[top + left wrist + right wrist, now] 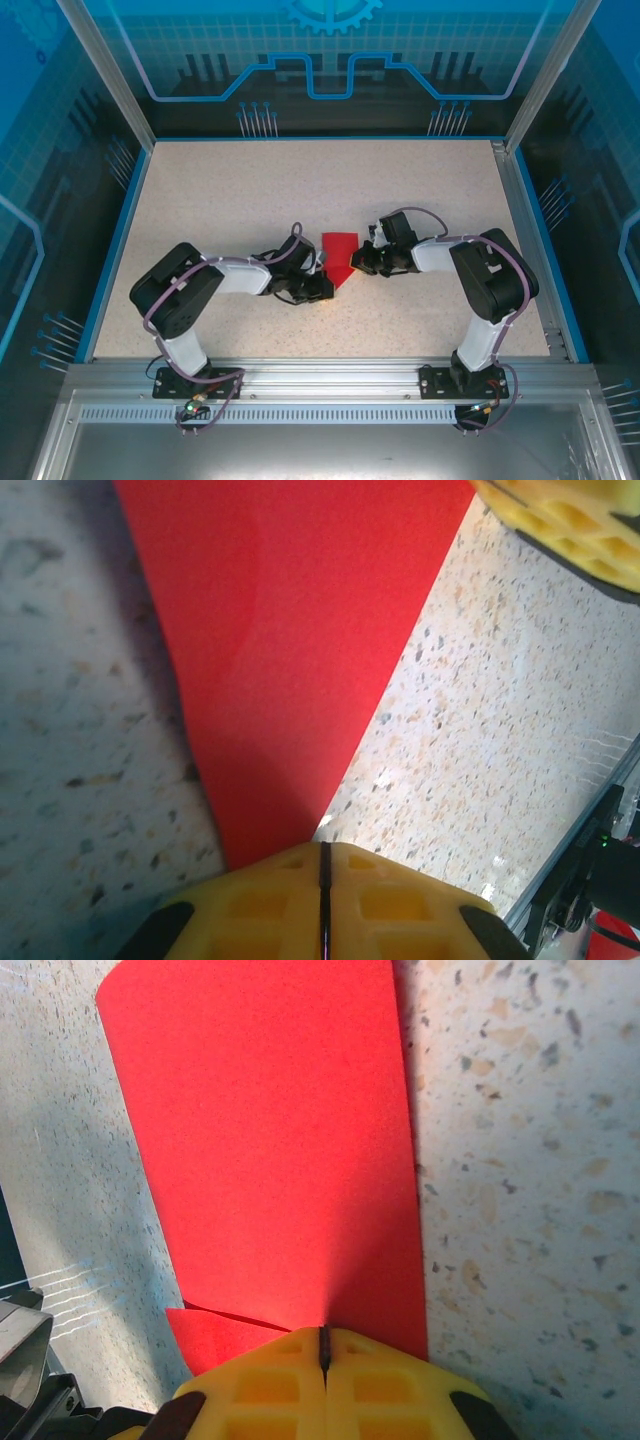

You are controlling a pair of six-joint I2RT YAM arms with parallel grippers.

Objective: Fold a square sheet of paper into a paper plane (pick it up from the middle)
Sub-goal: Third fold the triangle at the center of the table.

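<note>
Left end effector (318, 287): fingers (260, 905) pressed together, no gap at the seam. Tips sit on the narrow pointed end of the paper (340, 256). In the left wrist view the red point runs in under the yellow fingers, mostly under the left one. Cannot tell whether the paper is nipped between them or just pressed down.

Right end effector (362, 262): fingers likewise closed flush, seam a thin dark line in the right wrist view. It meets the paper's right edge, farther from the point than the left one. The red sheet reaches the fingertips on both sides of the seam. Pinched or just touched: cannot tell.

Paper: bright red, on the speckled tabletop (250, 190), between the two end effectors. From above it reads as an arrow, with a squared broad end far from the arm bases and a point toward them. The right wrist view shows two layers: a smooth upper layer, with a small lower flap (210, 1338) showing beside the fingers under a slanted edge. Surface matte and unwrinkled.
</note>
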